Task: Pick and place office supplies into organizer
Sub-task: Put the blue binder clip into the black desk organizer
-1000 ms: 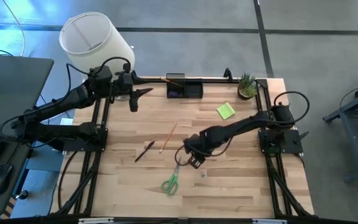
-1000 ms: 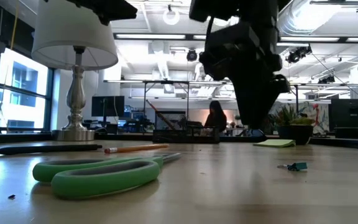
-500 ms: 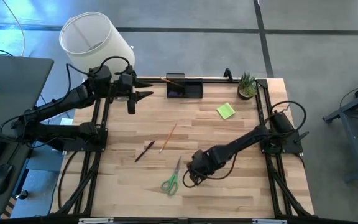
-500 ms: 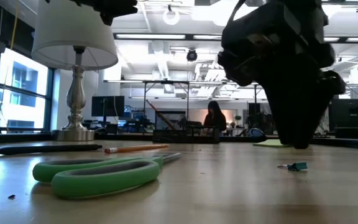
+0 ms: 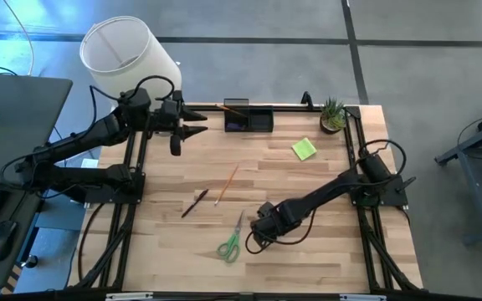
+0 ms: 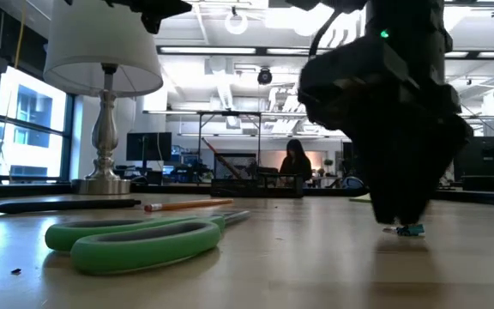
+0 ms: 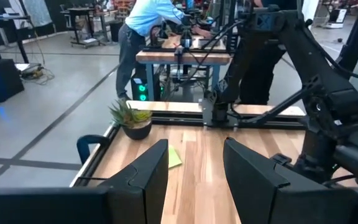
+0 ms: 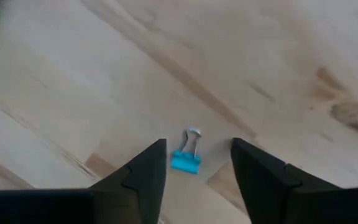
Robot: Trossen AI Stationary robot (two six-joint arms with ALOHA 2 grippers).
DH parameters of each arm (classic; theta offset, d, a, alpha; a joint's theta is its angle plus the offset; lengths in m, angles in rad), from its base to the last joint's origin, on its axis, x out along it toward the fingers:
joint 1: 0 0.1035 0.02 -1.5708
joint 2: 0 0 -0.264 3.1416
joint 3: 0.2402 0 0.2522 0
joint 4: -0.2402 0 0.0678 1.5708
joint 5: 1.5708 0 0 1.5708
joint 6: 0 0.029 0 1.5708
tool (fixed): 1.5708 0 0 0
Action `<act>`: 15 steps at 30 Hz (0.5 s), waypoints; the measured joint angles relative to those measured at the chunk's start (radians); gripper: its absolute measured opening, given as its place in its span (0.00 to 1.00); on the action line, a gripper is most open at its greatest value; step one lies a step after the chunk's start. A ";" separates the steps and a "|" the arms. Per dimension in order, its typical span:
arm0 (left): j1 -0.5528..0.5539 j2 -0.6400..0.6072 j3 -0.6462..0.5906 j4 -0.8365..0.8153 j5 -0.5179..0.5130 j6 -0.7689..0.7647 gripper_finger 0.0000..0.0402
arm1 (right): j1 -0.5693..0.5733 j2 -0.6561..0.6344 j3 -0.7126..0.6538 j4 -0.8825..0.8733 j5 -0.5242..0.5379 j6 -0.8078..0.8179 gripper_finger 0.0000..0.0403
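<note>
Right wrist view gives me my clearest look: the right gripper point(image 8: 194, 163) hangs low over the desk point(image 8: 278, 56) with its fingers point(image 8: 143, 177) spread apart, and a small blue binder clip point(image 8: 186, 159) lies on the wood in the gap between them, not yet pinched. I see the same from the low view, where the clip point(image 6: 411, 229) sits on the desk just under the dark gripper point(image 6: 399, 210). From the high view I place that gripper point(image 5: 259, 237) near the front middle of the desk point(image 5: 325, 184), just beside the green-handled scissors point(image 5: 231, 242), which lie flat with their handles toward the front edge. An orange pencil point(image 5: 226, 185) and a dark pen point(image 5: 194, 203) lie near each other farther back and to the left, and the lime-green sticky-note pad point(image 5: 304, 149) sits toward the back right, near the small potted plant point(image 5: 333, 114). I find the black organizer point(image 5: 248, 119) at the back edge, in the middle. My left gripper point(image 5: 192, 126) waits up at the back left beside the white lamp shade point(image 5: 128, 57), its fingers point(image 7: 146, 180) standing apart on nothing. Beyond the desk a person point(image 7: 151, 28) stands at another bench
</note>
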 joint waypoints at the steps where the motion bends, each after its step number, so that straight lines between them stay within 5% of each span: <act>1: 0.000 0.002 0.000 0.000 0.000 0.000 0.35 | 0.000 0.004 0.000 0.000 -0.008 0.000 0.46; 7: 0.000 0.004 0.000 -0.002 -0.001 -0.001 0.35 | 0.000 0.004 0.000 0.006 -0.034 0.008 0.55; 15: 0.000 0.004 0.000 -0.003 -0.001 -0.003 0.35 | 0.012 0.004 0.000 -0.001 -0.056 0.057 0.50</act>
